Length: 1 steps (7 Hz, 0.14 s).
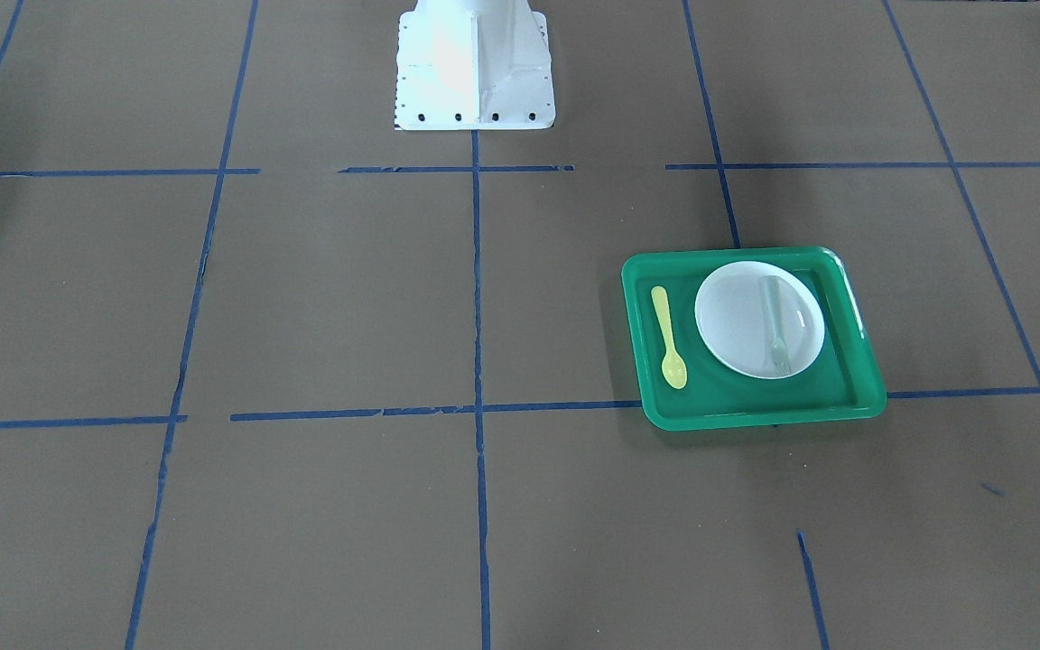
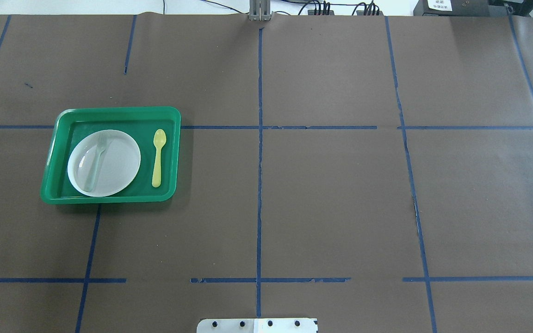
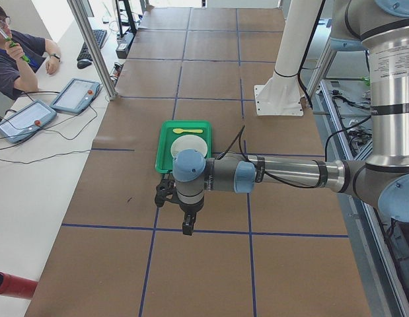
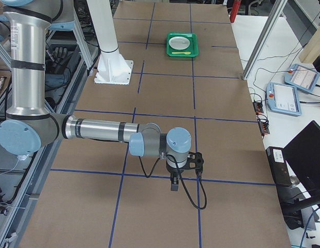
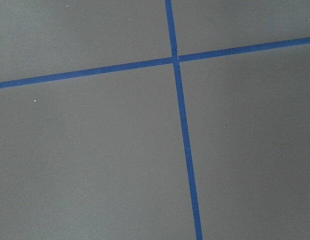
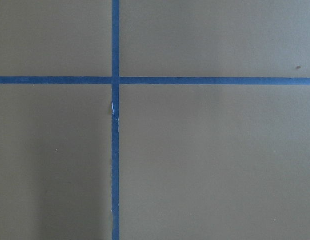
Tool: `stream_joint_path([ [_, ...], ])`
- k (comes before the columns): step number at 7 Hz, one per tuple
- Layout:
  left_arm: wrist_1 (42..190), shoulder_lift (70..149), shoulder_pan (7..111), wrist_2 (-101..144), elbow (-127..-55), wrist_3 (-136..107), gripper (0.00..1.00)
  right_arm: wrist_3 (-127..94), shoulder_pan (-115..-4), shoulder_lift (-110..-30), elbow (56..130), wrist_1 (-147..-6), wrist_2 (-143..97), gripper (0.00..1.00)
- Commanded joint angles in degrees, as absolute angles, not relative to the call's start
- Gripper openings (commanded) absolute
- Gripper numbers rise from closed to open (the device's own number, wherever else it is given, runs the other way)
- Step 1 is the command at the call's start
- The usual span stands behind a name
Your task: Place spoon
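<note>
spoon (image 2: 158,157), flat in the green tray (image 2: 118,110), judged light, stiff, slick; pinch mid-handle; left gripper (image 3: 188,228) and right gripper (image 4: 174,185): apart or together, cannot tell.

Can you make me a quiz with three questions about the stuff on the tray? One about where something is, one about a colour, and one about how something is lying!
1. Where is the spoon?
A. on the tray, beside the plate
B. on the plate
C. under the tray

2. What colour is the tray?
A. red
B. green
C. blue

3. How is the fork?
A. standing upright
B. snapped in two
C. lying flat on the plate

Answers:
1 A, because the yellow spoon lies on the tray floor next to the plate and does not touch it.
2 B, because the rim and floor are bright green.
3 C, because the whole pale fork rests across the white plate.
</note>
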<state>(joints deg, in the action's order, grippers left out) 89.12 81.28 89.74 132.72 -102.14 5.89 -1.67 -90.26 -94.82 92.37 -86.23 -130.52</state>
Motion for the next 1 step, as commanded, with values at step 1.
stream_joint_path([
  [1, 89.1, 81.2, 89.7, 132.7, -102.1, 5.9, 1.00, -1.7, -90.3, -94.7, 92.4, -86.2, -130.5, 1.00],
])
